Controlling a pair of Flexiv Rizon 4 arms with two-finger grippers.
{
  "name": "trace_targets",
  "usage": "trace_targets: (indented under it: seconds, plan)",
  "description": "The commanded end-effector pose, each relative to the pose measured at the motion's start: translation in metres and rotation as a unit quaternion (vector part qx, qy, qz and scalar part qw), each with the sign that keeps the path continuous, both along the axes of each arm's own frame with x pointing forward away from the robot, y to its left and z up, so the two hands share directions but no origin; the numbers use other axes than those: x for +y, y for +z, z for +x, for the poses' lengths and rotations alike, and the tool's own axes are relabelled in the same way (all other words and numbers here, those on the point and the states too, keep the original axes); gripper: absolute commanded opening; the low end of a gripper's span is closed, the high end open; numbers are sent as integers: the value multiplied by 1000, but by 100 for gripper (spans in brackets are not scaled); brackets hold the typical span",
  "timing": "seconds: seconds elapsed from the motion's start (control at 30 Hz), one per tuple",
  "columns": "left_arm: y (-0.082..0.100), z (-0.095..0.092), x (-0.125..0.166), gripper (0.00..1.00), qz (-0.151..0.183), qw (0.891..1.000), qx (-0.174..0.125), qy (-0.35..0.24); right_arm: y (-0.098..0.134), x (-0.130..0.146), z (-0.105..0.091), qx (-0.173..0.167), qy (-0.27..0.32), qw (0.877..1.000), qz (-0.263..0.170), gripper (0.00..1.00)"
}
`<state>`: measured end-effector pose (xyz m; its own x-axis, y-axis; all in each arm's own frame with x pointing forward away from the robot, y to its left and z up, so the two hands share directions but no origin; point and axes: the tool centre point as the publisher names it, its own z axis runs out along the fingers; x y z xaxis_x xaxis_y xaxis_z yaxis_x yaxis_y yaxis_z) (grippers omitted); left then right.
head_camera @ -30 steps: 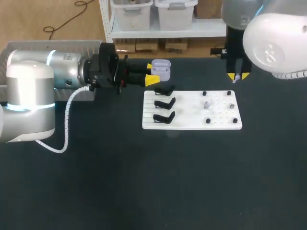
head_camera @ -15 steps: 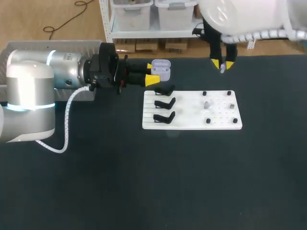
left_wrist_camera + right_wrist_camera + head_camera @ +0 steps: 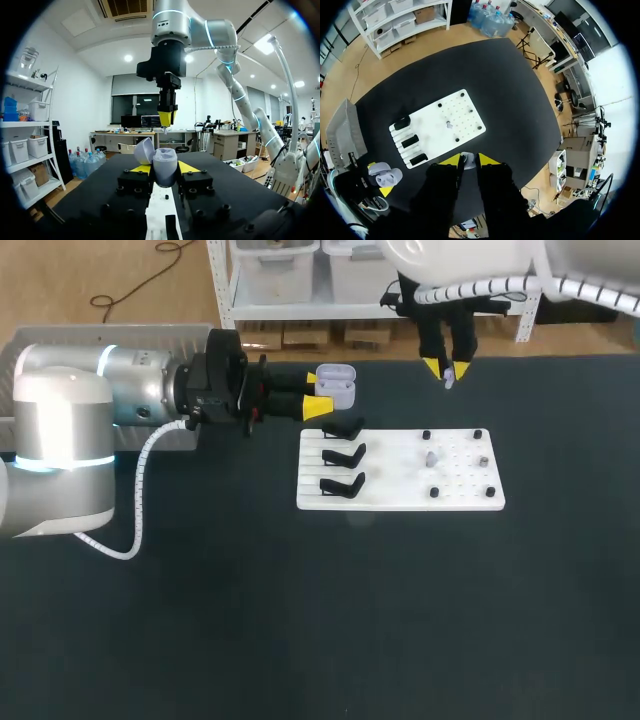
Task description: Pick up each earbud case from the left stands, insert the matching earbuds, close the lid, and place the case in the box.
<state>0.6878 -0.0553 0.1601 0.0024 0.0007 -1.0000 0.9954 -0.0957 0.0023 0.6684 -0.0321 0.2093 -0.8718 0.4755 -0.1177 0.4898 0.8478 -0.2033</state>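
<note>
My left gripper is shut on a pale earbud case, held level above the table just behind the white board. The case's lid stands open, and the case sits between the yellow tips of the left gripper. My right gripper hangs behind the board, to the right of the case, shut on a small white earbud. That earbud shows between the tips of the right gripper. One more earbud lies on the board.
Three black stands stand bare on the board's left part, with black pegs on its right part. A grey box sits at the table's far left, behind my left arm.
My right arm has swung left, away from the board's right end and towards the case, carrying the earbud. My left arm and the case have stayed still.
</note>
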Motion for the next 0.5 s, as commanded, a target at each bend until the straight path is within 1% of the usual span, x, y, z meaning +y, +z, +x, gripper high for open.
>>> trace_targets:
  seconds: [0.03,0.07,0.17,0.27,0.33,0.5]
  plan:
    - [-1,-2,0,0,-1,1000,-1,3,0,-1,-2,-3,0,1000,1,0]
    - [-1,-2,0,0,-1,1000,-1,3,0,-1,-2,-3,0,1000,1,0]
    - [-1,-2,0,0,-1,1000,-1,3,11,14,0,-8,-3,1000,4,0]
    - [0,-4,-5,0,0,1000,-25,11,19,25,0,-5,-7,1000,1,0]
    - [-2,-7,-9,0,-2,999,-31,13,23,30,-1,2,-11,1000,1,0]
    - [-6,-15,-15,0,-4,999,-29,12,28,36,-3,27,-30,999,-3,0]
